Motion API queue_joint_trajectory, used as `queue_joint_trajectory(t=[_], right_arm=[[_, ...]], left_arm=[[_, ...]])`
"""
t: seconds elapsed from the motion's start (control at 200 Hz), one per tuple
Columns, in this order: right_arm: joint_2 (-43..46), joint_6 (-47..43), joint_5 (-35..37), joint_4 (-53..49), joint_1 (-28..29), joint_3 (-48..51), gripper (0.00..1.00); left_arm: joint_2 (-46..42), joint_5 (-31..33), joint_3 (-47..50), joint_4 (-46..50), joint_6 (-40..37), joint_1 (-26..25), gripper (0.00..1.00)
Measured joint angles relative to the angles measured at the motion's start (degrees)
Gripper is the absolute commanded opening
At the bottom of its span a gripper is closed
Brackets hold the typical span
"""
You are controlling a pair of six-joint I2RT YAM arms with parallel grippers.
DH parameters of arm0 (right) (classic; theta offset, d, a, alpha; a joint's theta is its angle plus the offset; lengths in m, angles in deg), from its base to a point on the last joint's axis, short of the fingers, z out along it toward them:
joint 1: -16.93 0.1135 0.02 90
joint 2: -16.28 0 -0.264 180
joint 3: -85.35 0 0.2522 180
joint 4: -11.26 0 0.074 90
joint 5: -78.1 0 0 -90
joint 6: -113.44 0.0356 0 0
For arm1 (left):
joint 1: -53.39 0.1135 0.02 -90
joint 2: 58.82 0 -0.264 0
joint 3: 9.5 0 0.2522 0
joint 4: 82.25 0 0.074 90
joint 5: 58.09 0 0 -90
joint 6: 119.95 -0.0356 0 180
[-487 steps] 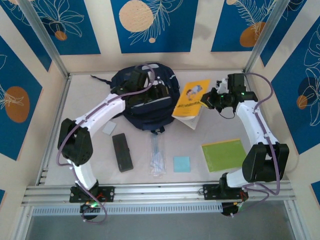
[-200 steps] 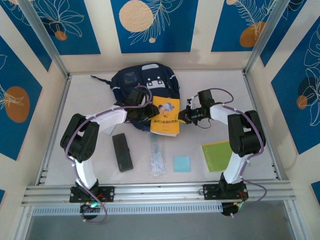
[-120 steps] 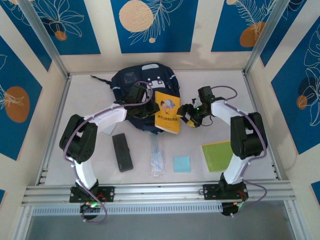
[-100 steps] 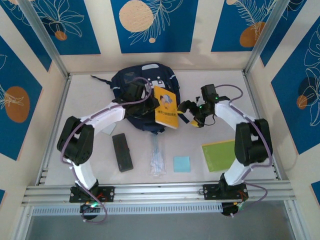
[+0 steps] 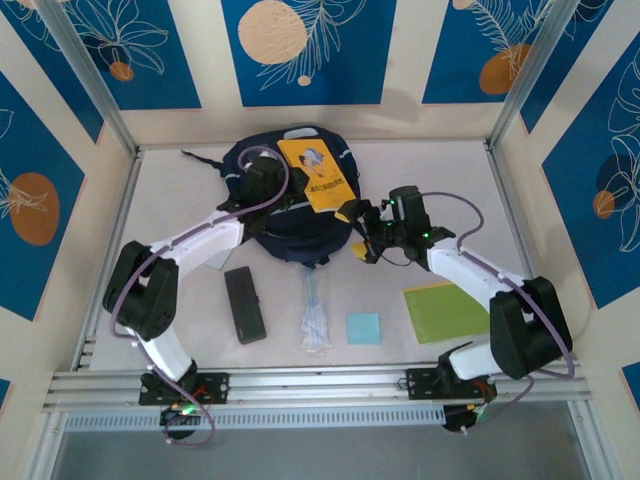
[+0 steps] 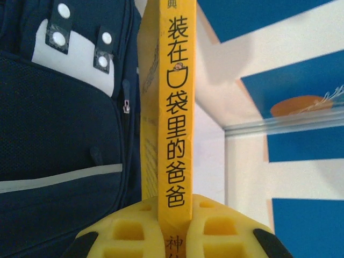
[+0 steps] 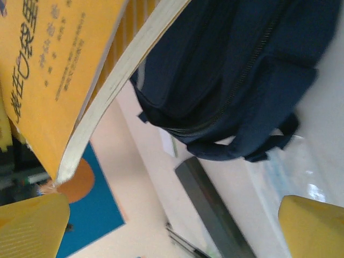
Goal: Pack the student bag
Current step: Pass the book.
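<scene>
Five items lie loose on the near table: black pencil case [image 5: 245, 305], clear plastic pouch [image 5: 314, 318], pale blue pad [image 5: 363, 328], green notebook [image 5: 446, 310], small whitish item left of the bag. Student bag [image 5: 305, 232] lies flat at far centre. Left gripper [image 6: 174, 228] is clamped on the spine end of a yellow book [image 5: 315, 172], holding it over the bag's far end, not inside. Right gripper [image 5: 356, 232] sits just right of the bag, jaws wide, holding nothing. Can't tell if the main zip is open. My read: packing barely started; book first, then the other five.
</scene>
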Motion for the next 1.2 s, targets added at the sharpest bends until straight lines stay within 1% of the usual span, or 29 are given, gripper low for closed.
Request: queue_joint_trajectory(t=[0.155,0.245,0.315,0.35,0.415,0.47,0.55,0.59,0.615,0.655,0.67,0.71,0.76,0.79,0.83,0.875,0.925,0.99,1.095,1.2], right_arm=[[-1.88,6.05,4.11,17.33,3.76,4.81,1.0],[-3.61,7.61,5.25,23.5,4.85,4.96,1.0],[-5.14,8.52,5.64,27.63,4.83,4.7,0.94],[-6.03,9.14,5.68,29.46,4.83,4.52,0.84],[-7.93,10.12,5.88,32.76,4.7,4.17,0.6],[-9.09,10.62,5.79,35.1,4.39,4.11,0.46],[-9.22,11.21,5.84,36.37,4.04,3.82,0.3],[-9.22,11.04,5.53,36.41,3.74,3.61,0.26],[-9.22,11.23,5.4,36.35,3.56,3.48,0.24],[-9.07,10.99,5.16,36.2,3.34,3.32,0.16],[-8.87,10.62,5.11,36.02,3.26,3.3,0.1],[-8.26,10.34,4.92,35.5,3.06,3.26,0.0],[-6.97,9.46,4.74,33.38,2.71,3.17,0.0],[-6.19,8.92,4.52,31.93,2.16,3.08,0.0],[-5.16,8.17,4.59,29.94,1.38,3.08,0.0],[-3.91,7.34,4.76,27.26,0.04,3.08,0.0],[-2.54,6.4,4.79,24.57,-1.49,3.08,0.0],[-0.7,4.94,4.48,21.18,-3.82,3.08,0.0],[1.95,1.79,2.6,13.88,-8.41,2.08,0.0],[3.02,-1.57,-0.42,6.67,-13.81,0.04,0.0]], left_arm=[[-2.43,3.56,5.42,-6.38,3.96,-2.1,0.0],[-3.54,5.01,8.02,-9.14,5.64,-3.17,0.0],[-4.46,5.79,9.27,-9.94,6.56,-3.74,0.0],[-4.9,5.99,9.75,-10.36,6.91,-3.91,0.0],[-5.81,6.29,10.51,-10.82,7.72,-4.09,0.0],[-6.6,6.51,11.15,-10.8,8.02,-4.09,0.0],[-7.26,7.3,12.41,-10.82,9.16,-4.04,0.0],[-7.48,7.63,12.81,-10.84,9.68,-4.0,0.0],[-7.56,7.78,13.03,-10.84,10.01,-3.96,0.04],[-7.61,7.8,13.35,-10.84,10.54,-3.91,0.11],[-7.61,7.76,13.42,-10.88,10.58,-3.87,0.13],[-7.61,7.54,13.51,-10.84,10.78,-3.85,0.22],[-7.76,6.58,13.73,-10.78,10.38,-3.8,0.34],[-7.98,5.92,14.01,-10.84,10.49,-3.78,0.45],[-8.33,4.87,14.27,-10.75,10.4,-3.67,0.57],[-8.74,3.39,14.43,-10.32,9.46,-3.52,0.64],[-9.11,2.16,14.43,-9.75,8.85,-3.23,0.68],[-9.55,0.15,14.14,-7.26,5.81,-2.95,0.7],[-9.38,-2.19,11.67,-0.09,-2.03,-2.23,0.7],[-6.93,-5.33,6.49,6.16,-10.73,-0.81,0.68]])
